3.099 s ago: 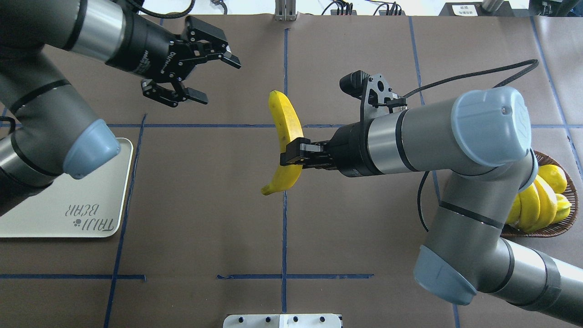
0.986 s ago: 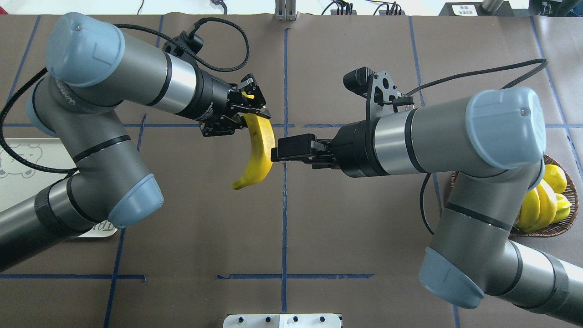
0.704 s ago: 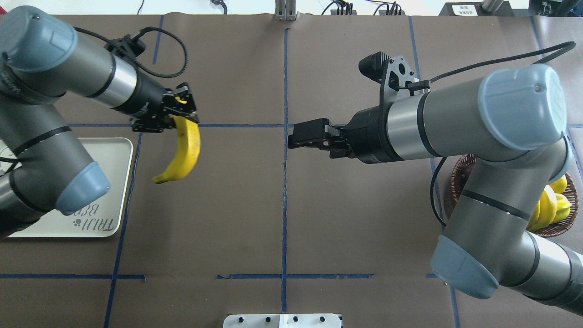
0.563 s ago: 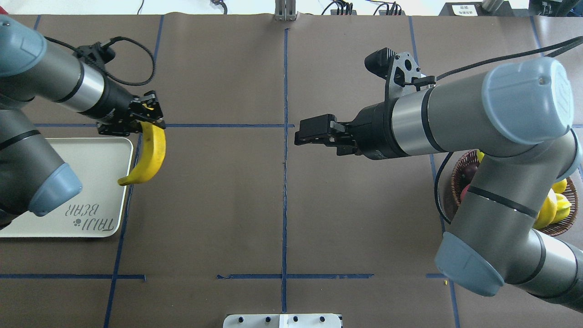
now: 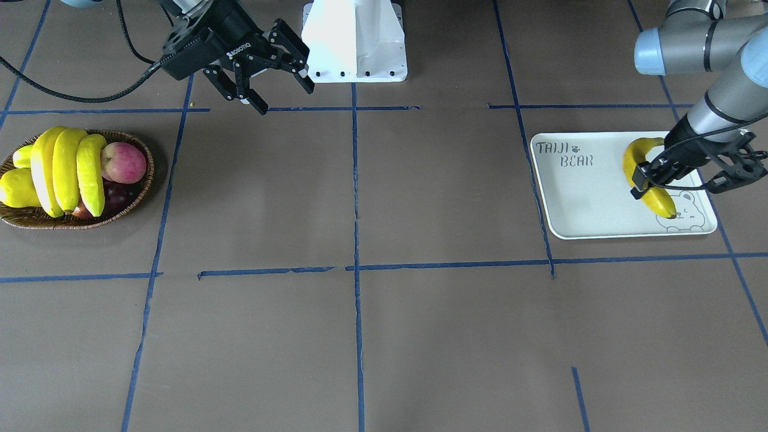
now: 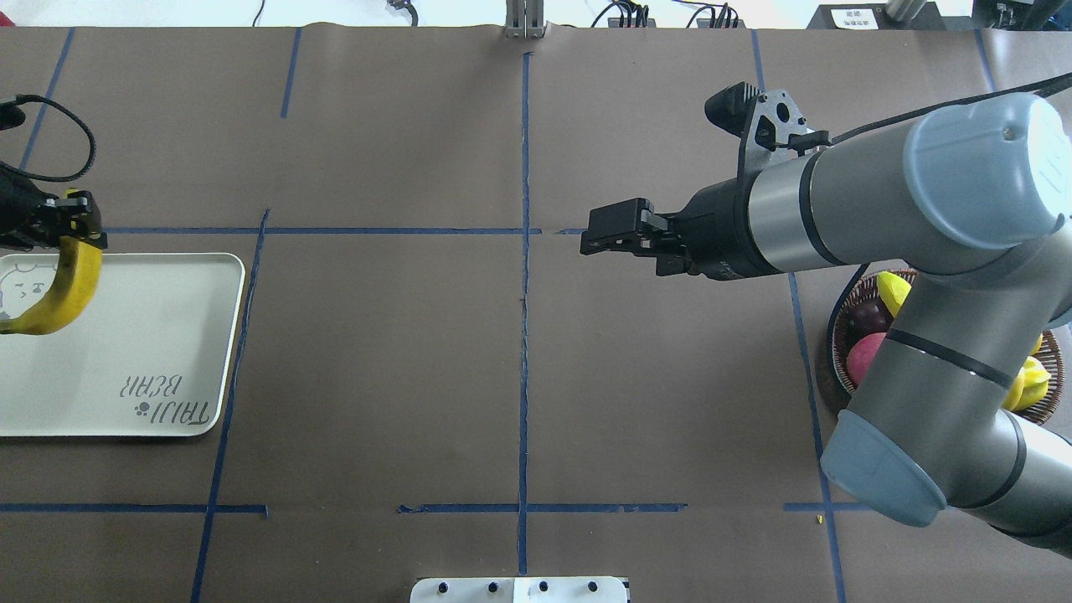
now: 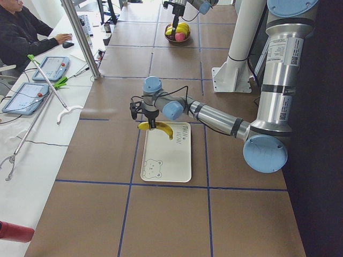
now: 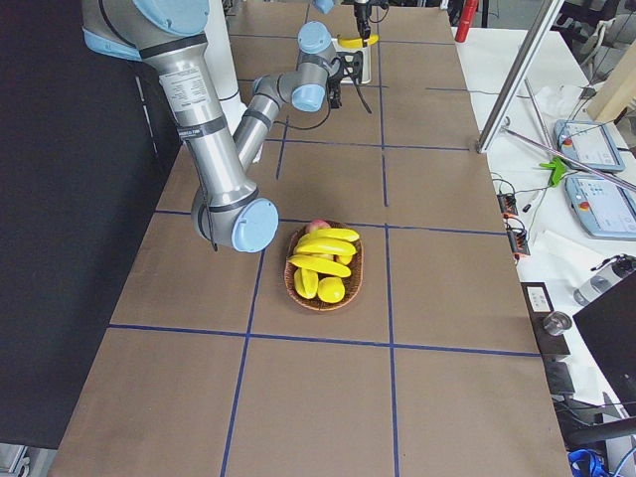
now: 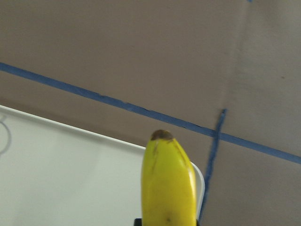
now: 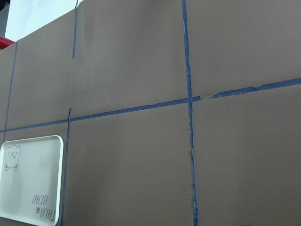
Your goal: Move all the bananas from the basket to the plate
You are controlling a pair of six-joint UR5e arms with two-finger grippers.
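One banana at the plate, unreleased; three to go.
The left gripper (image 6: 74, 224) pinches a banana (image 6: 63, 289) by its middle over the plate (image 6: 167, 335), table's left. The right gripper (image 5: 285, 99) is spread and empty. Three bananas (image 5: 66, 168) lie in the basket (image 5: 72, 223), far right.

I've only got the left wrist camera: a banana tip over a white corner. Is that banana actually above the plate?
Observer: Yes. The front-facing view shows the banana, held by the left gripper, over the bear-cartoon end of the plate.
Operator: How many are in the basket?
Observer: Three long bananas lie in the basket, next to a red apple.
Operator: And the right gripper?
Observer: The right gripper is open and empty, up over bare table.
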